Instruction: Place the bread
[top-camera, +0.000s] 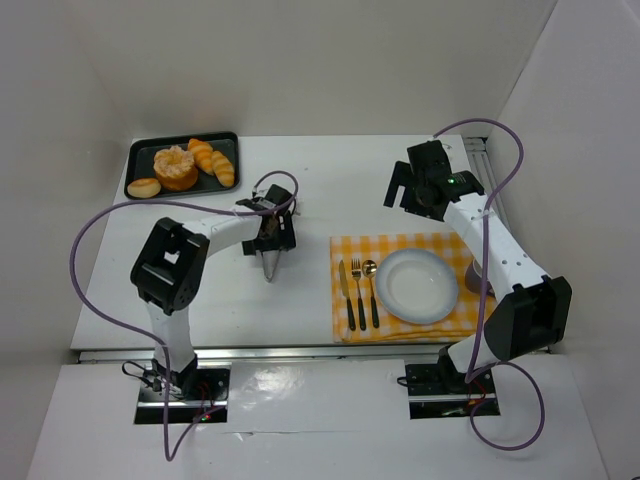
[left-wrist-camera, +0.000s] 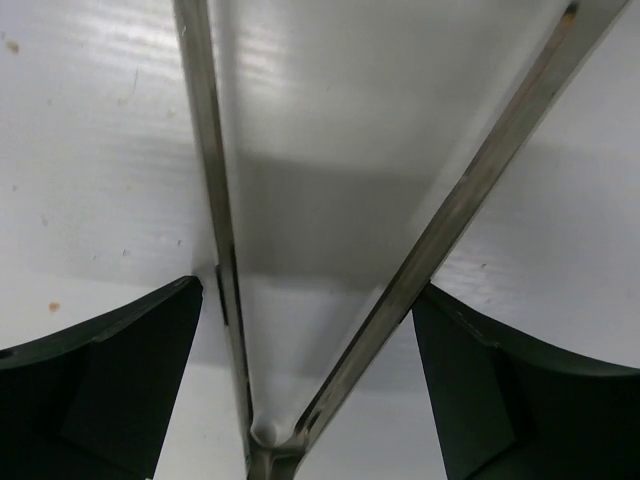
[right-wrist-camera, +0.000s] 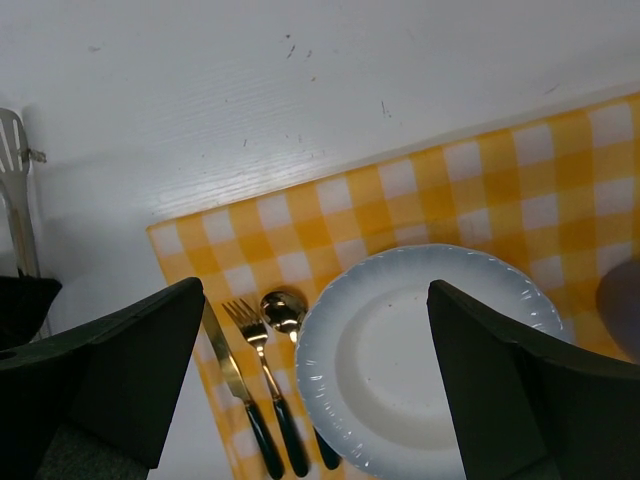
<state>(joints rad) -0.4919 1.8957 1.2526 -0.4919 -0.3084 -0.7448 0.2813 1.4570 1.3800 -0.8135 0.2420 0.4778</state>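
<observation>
Bread (top-camera: 180, 167) on tray (top-camera: 137, 150), well apart from tongs (top-camera: 270, 266) between left gripper's open fingers

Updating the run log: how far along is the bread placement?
Done: the left end effector is open around the tongs. In hand: nothing yet. The tongs are empty and open over bare table, between tray and placemat. Left: all the bread sits on the tray, and the plate is empty. The right end effector hangs open past the placemat's far edge.

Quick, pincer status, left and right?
Left pincer: open around the tongs, no bread in them.
Right pincer: open, empty.
</observation>
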